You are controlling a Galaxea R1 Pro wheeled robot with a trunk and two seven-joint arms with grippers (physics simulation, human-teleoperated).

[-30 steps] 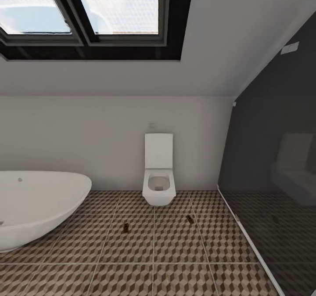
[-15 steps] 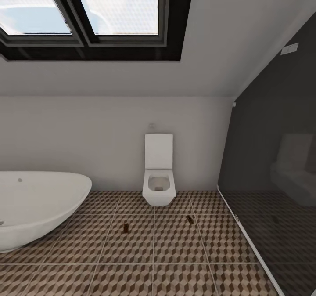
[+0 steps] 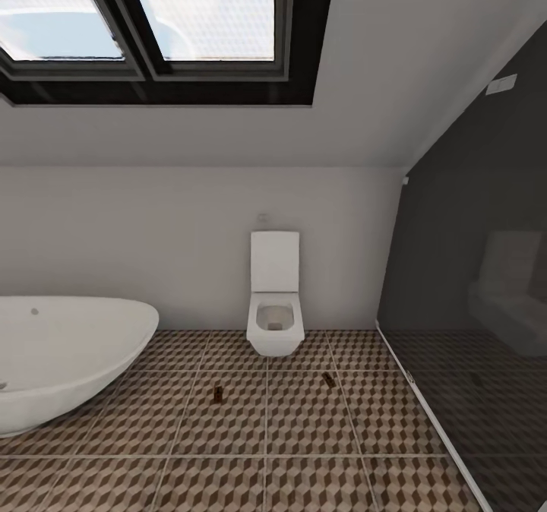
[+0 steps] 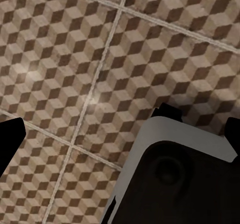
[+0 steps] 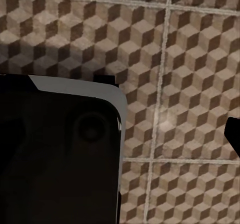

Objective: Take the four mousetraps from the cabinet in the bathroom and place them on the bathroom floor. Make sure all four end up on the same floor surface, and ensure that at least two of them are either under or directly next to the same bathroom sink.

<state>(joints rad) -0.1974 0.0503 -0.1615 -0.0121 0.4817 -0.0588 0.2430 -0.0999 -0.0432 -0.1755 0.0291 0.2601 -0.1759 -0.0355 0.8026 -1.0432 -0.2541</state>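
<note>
Nothing has moved since the earlier frames: my head camera holds the same look down the bathroom, and the two mousetraps I can see lie where they did. One mousetrap [image 3: 219, 394] sits on the bathroom floor [image 3: 304, 436] at lower centre of the frame, in front of the bathtub's [image 3: 61, 356] right end. The other mousetrap [image 3: 329, 380] lies further right, just below and right of the white toilet [image 3: 275, 299], and well apart from the first. Both are flat on the cube-patterned tiles, each tiny against a single tile. A dark glass wall [image 3: 471, 284] runs down the right side, and a skylight window [image 3: 144, 18] fills the upper left.

On my left wrist camera I see the same tiles [image 4: 75, 59] with a grey and black part of the robot body [image 4: 185, 174] at the lower right. Dark finger tips [image 4: 10, 139] show at the frame edges, so the left pincer looks spread, though I can't be sure. On the right wrist camera only one dark tip [image 5: 234, 134] shows at the right edge over the tiles [image 5: 190, 59]; whether that pincer is spread or pressed together I cannot tell
</note>
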